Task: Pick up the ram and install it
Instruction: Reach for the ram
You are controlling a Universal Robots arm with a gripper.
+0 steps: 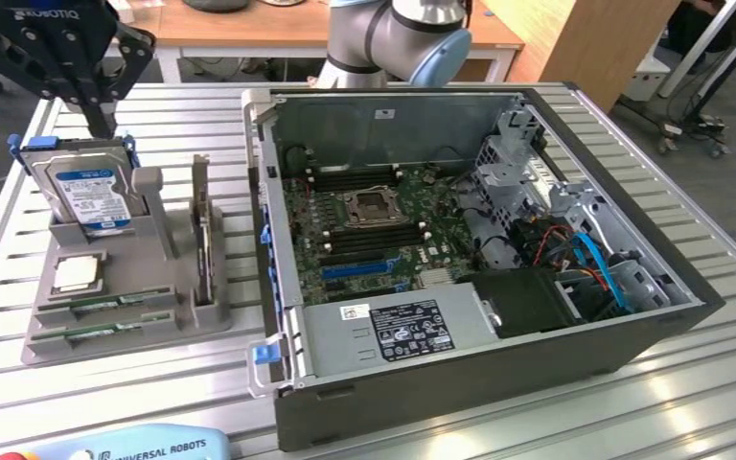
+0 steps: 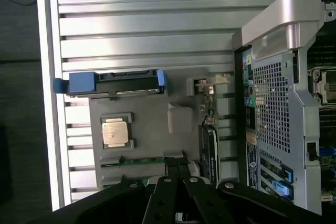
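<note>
Ram not being gripped: fingers pressing fully together, holding nothing. Gripper hanging above grey holder, at its 12 o'clock end in exterior view, over hard drive. CPU chip sitting mid-holder. Ram standing on its long edge in slot at 6 o'clock end. Open computer case standing at holder's 3 o'clock.

worktop: slatted bare-metal surface with ribs running across it. two large items stand directly on it: a grey parts holder toward the exterior view's left, and an open computer case just beside it, on the right. a light-blue pendant lies at the near edge.
</note>
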